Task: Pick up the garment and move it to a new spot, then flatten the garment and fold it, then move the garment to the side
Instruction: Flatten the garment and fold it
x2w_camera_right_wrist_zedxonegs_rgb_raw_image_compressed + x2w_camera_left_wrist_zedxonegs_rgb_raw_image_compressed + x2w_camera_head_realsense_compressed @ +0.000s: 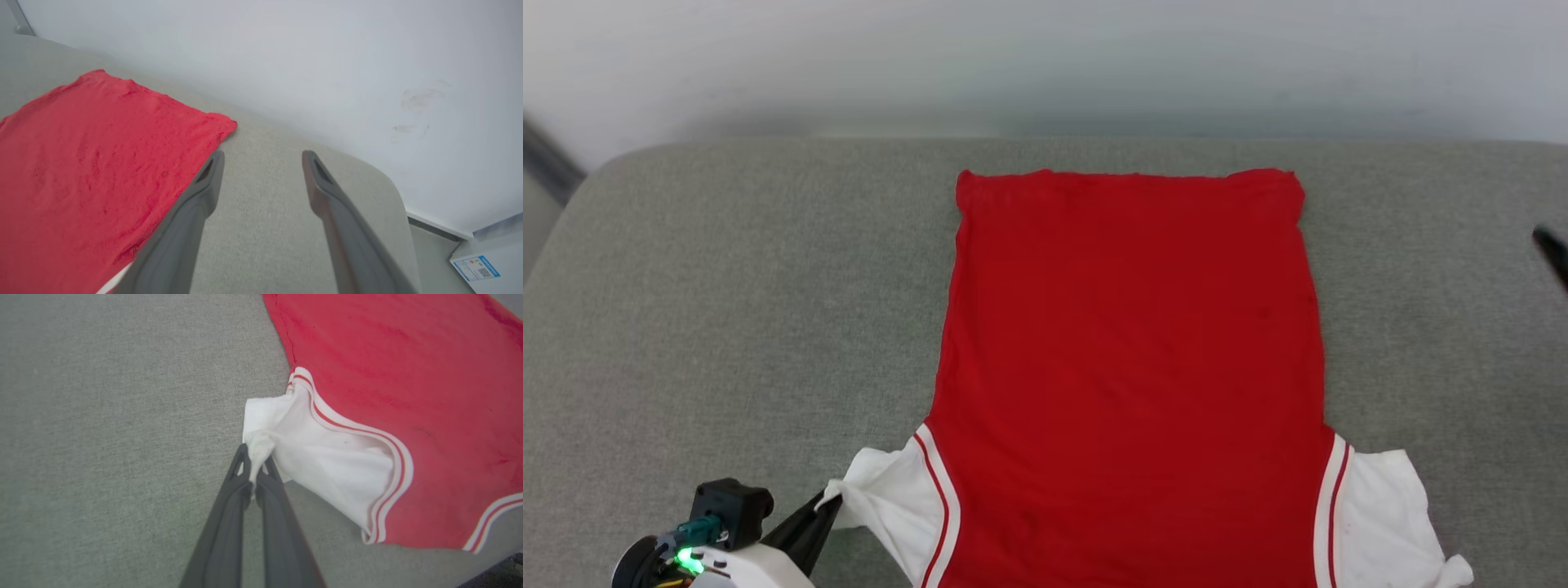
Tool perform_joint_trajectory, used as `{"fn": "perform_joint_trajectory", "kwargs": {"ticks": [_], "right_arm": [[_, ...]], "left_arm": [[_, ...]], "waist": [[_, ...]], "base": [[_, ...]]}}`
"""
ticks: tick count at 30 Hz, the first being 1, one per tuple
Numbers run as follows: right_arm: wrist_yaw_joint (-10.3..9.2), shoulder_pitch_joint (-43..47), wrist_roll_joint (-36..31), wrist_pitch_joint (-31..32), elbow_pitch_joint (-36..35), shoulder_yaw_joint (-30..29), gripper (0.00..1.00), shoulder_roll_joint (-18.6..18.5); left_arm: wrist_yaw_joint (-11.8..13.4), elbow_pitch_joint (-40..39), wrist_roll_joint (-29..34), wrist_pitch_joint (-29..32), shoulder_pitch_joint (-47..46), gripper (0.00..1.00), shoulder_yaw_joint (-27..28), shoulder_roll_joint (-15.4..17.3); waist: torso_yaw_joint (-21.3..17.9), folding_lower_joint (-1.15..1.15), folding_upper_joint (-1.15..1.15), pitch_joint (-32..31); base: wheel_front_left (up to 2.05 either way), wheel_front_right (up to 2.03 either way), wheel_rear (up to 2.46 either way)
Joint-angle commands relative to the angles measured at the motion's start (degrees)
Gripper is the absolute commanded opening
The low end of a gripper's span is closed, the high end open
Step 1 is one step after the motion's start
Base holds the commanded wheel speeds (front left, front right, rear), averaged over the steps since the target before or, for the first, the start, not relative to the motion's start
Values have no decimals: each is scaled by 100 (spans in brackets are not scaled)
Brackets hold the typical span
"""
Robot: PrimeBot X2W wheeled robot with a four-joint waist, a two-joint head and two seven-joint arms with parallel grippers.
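The garment (1131, 359) lies flat on the grey cushion, plain red side up, hem toward the far wall and white sleeves toward me; its letters and number are hidden. My left gripper (829, 505) sits at the lower left, shut on the tip of the left white sleeve (327, 457), with a pinch of white cloth bunched between its fingertips (245, 457). In the right wrist view my right gripper (261, 157) hangs open above the cushion, beside the garment's far right corner (220, 126), holding nothing. A dark sliver at the head view's right edge (1553, 249) is probably one of its fingers.
The grey cushion (727, 310) spreads wide on both sides of the garment, ending at a pale wall (1045, 57) behind. Past the cushion's rounded right corner sits a white box with a blue label (476, 267) on the floor.
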Motion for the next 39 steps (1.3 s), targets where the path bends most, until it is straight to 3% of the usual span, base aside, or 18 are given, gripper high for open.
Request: {"fn": "perform_joint_trajectory", "kwargs": {"ticks": [1,4,9,14,19,24,31,38,39], "right_arm": [[-3,-505,63,252,-180,-186,100,27],[-3,-1361,247,879,-301,-258,100,85],[-2,-2854,449,2251,46,217,100,73],[-2,-4006,745,4444,734,874,100,32],[-2,-4676,504,5811,1418,938,100,212],[-2,-4998,131,6253,1835,661,100,547],[-2,-5120,-450,6263,2123,379,100,958],[-1,-4410,-600,6410,2247,744,100,890],[-1,-4400,-605,6362,2229,746,35,864]], "left_arm": [[38,-116,144,-14,-161,0,95,-37],[38,-267,384,-14,-370,0,198,-131],[10,-397,728,-14,-736,0,303,-382],[18,-471,991,-14,-949,0,429,-597],[68,-578,1237,-14,-1035,0,642,-794],[37,-679,1449,-14,-1056,0,808,-940],[52,-826,1679,-9,-1090,0,954,-1063],[-10,-772,1810,6,-1100,0,964,-1169],[-6,-751,1829,7,-1103,0,968,-1173]], "waist": [[246,0,0,439],[481,0,0,868],[855,0,0,1457],[1117,0,0,1895],[1309,0,0,2309],[1465,0,0,2658],[1601,0,0,3054],[1625,0,0,3195],[1620,0,0,3188]], "base": [[0,0,0],[0,0,0],[0,0,0],[0,0,0],[0,0,0],[0,0,0],[0,0,0],[0,0,0],[0,0,0]]}}
